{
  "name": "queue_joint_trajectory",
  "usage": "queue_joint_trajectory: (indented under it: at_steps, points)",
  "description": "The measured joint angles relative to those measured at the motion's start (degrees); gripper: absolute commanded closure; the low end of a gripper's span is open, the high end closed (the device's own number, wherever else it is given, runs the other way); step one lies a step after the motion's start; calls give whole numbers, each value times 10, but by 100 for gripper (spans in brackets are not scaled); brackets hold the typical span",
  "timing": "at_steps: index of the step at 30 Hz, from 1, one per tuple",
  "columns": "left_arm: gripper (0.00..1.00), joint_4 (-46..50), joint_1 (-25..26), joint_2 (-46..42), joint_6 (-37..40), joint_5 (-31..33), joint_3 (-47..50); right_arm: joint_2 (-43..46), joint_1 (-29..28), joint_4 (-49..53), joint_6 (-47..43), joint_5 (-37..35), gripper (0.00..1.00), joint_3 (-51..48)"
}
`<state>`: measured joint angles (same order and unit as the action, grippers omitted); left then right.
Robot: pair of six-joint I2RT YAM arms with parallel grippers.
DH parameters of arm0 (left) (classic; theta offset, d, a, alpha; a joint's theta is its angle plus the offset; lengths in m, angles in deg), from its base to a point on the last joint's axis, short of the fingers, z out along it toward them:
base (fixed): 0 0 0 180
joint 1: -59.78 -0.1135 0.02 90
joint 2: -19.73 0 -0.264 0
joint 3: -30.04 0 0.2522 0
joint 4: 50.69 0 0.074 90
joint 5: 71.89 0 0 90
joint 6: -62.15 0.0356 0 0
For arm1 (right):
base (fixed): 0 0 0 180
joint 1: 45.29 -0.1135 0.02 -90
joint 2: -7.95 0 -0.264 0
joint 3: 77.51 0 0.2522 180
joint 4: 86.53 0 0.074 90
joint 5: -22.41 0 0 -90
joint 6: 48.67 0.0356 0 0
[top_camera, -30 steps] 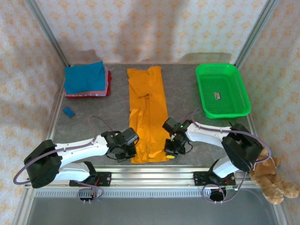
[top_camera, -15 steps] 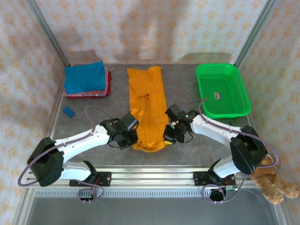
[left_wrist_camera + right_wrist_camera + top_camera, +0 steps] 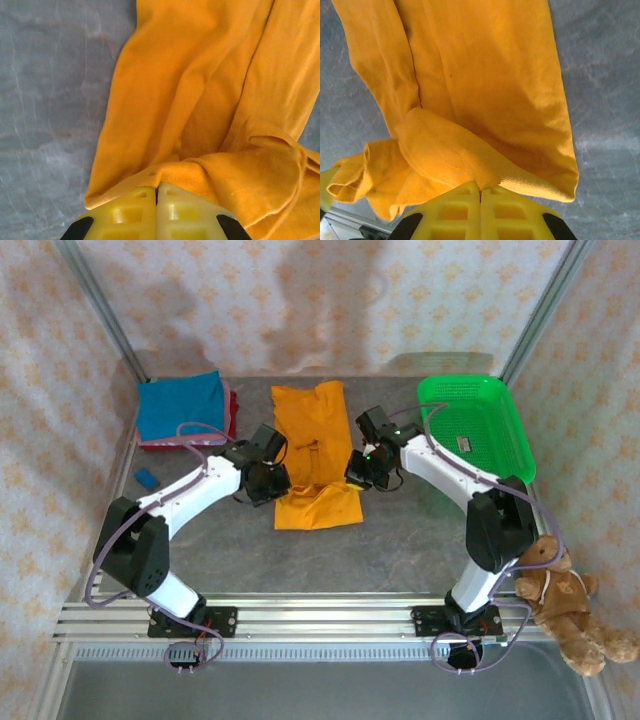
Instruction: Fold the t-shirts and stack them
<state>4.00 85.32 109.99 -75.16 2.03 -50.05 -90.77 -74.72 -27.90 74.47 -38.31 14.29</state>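
Mid-fold on the orange t-shirt (image 3: pixel 312 420), spread at the middle of the tabletop (image 3: pixel 400 550) with its long axis running from the near edge to the far edge. Clamped shut on the left corner of the hem with the left pincer (image 3: pixel 268 480), left fingers (image 3: pixel 130 215) pressed flat together over the stitched edge. Clamped shut on the right corner with the right pincer (image 3: pixel 362 468), right fingers (image 3: pixel 455 210) likewise together, with a roll of orange cloth bunched just above them.

Held across the shirt's width, one pincer at each side, the right a shade closer to the far edge than the left. Hem doubled back over the body, with the loop of the fold lying on the near side of both pincers and the uncovered part of the shirt stretching away from them toward the far edge.

Judging from that layout, straight along the long axis toward the far edge for the next move, both pincers abreast so the hem lands square on the far end. Worth levelling the small lead on the right side first, or risking a skewed crease.

Beyond that, a folded stack (image 3: pixel 180 408) with a blue shirt on top at the far left corner, closer to the left arm. Green basket (image 3: pixel 495 480) at the far right corner, nearer the right arm.
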Motion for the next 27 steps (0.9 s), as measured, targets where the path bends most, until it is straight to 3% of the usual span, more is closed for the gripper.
queue_joint_trajectory:
  at_steps: [8,18,27]
  points:
    - [100,7,-70,81,54,-27,-82,-69,34,4,-24,-6,100,68]
    - [100,38,-92,193,97,-58,-223,-148,64,10,-45,6,100,183]
    - [100,47,-127,233,102,-72,-250,-228,85,17,-50,40,100,273]
